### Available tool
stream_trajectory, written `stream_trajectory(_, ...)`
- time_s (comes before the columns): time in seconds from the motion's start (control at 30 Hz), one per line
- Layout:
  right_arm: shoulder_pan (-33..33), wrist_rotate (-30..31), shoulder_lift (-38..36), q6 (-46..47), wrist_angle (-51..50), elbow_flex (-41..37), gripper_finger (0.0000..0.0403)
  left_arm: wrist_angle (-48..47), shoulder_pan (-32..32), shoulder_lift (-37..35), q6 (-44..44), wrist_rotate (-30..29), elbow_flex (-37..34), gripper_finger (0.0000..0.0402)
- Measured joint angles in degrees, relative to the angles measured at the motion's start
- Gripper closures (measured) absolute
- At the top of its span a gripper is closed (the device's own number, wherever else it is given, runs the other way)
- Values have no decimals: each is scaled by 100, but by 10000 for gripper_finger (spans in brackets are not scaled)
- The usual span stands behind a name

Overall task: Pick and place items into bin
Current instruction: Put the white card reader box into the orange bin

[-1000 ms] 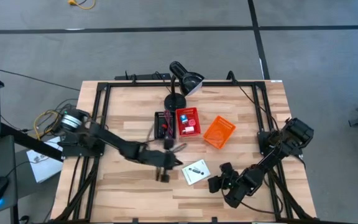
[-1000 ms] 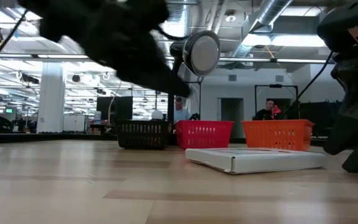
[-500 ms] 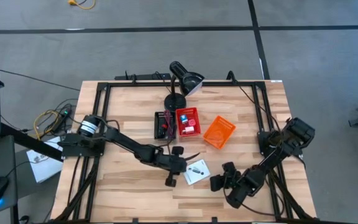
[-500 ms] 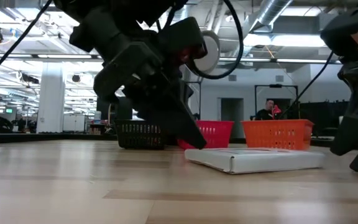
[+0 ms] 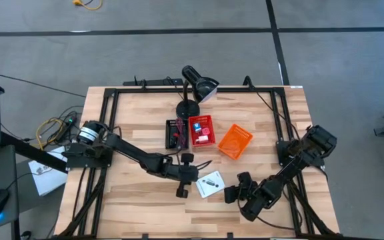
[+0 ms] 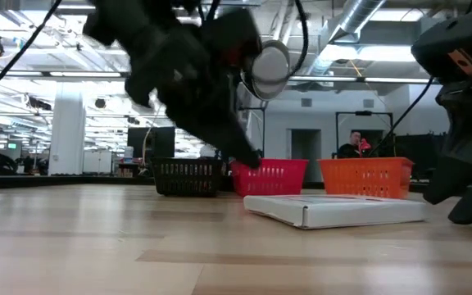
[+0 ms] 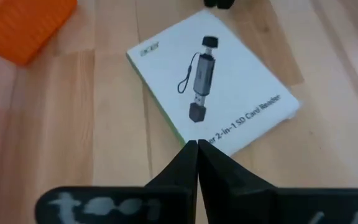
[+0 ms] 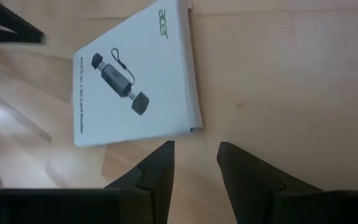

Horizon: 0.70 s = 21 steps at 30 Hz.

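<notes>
The white square card [image 5: 210,183], a flat box printed with a black card reader, lies flat on the table between both grippers; it also shows in the low view [image 6: 334,208]. My left gripper [image 7: 196,145] is shut and empty. It hovers just left of the card [image 7: 213,87], its tips raised above it [image 6: 255,158]. My right gripper [image 8: 194,148] is open and empty, low over the table just right of the card [image 8: 135,81]. The red bin [image 5: 202,130] holds a blue cube and pale pieces. The black bin [image 5: 177,135] holds dark and red items.
An orange bin [image 5: 235,141] lies tilted right of the red bin. A black desk lamp [image 5: 193,88] stands behind the bins at the far edge. Black frame rails run along the table's sides. Bare wood lies near and left of the card.
My left gripper moved right toward the white card and dipped until its tips were beside the card's left edge. It then rose again and now hangs above table level. Its fingers look shut throughout. The card has stayed in place.
</notes>
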Motion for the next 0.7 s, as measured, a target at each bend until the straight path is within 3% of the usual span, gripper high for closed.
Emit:
stream_trajectory(0.2,-71,51,4,-19,-40,-7,276,542,-92,155,-251,268,-235,402)
stream_trajectory(0.7,-139,47,11,-124,23,-17,276,902,-160,499,-250,79,-244,402)
